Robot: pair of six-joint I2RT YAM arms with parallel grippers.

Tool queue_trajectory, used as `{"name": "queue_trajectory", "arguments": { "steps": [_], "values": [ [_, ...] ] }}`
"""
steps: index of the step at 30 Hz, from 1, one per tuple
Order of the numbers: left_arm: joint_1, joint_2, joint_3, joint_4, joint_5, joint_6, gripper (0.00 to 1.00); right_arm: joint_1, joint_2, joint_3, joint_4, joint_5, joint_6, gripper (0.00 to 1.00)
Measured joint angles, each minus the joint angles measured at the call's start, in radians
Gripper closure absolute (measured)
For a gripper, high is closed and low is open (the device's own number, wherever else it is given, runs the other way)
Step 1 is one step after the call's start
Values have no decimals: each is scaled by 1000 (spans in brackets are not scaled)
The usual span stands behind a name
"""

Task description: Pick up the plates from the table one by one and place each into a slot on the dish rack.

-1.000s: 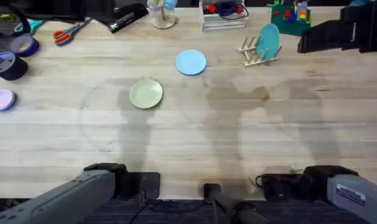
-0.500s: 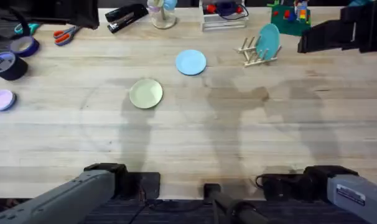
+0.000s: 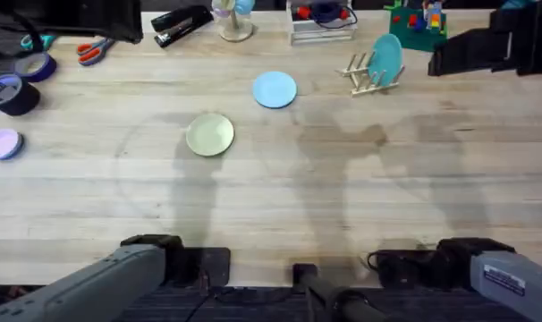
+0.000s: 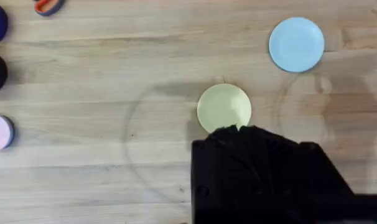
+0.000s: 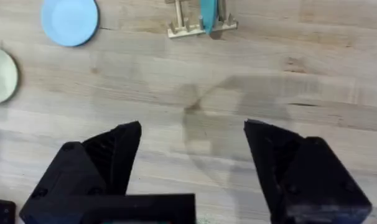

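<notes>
A pale cream-yellow plate [image 3: 209, 134] lies flat on the table [image 3: 280, 197], left of centre. A light blue plate [image 3: 275, 89] lies flat farther back, near the middle. The small wooden dish rack [image 3: 368, 79] stands at the back right with a teal plate [image 3: 387, 57] upright in one slot. In the left wrist view my left gripper [image 4: 229, 132] is shut and holds nothing, its tip just short of the cream plate [image 4: 224, 107]. The blue plate [image 4: 296, 44] lies beyond. My right gripper [image 5: 191, 130] is open over bare wood, well short of the rack [image 5: 188, 26].
Tape rolls [image 3: 12, 94] and a pink disc [image 3: 3, 143] sit at the left edge. Scissors [image 3: 94, 50], a stapler [image 3: 182, 24], a white wire tray [image 3: 322, 27] and toys [image 3: 416, 22] line the back. My right gripper is at the far right.
The plates, rack and right arm have not moved. My left gripper at the back left edge has closed and shifted slightly and now covers part of the scissors.
</notes>
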Motion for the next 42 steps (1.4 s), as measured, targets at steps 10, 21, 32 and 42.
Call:
{"name": "queue_trajectory", "arguments": {
  "steps": [10, 21, 32, 42],
  "values": [
    [103, 0, 0, -82, 177, 71, 957, 0, 0, 0, 0, 0, 0, 7],
    [344, 0, -174, -64, 424, 232, 958, 0, 0, 0, 0, 0, 0, 7],
    [420, 20, -472, 95, 562, 281, 959, 0, 0, 0, 0, 0, 0, 8],
    [420, 215, -525, 175, 620, 331, 958, 0, 0, 0, 0, 0, 0, 7]
  ]
}}
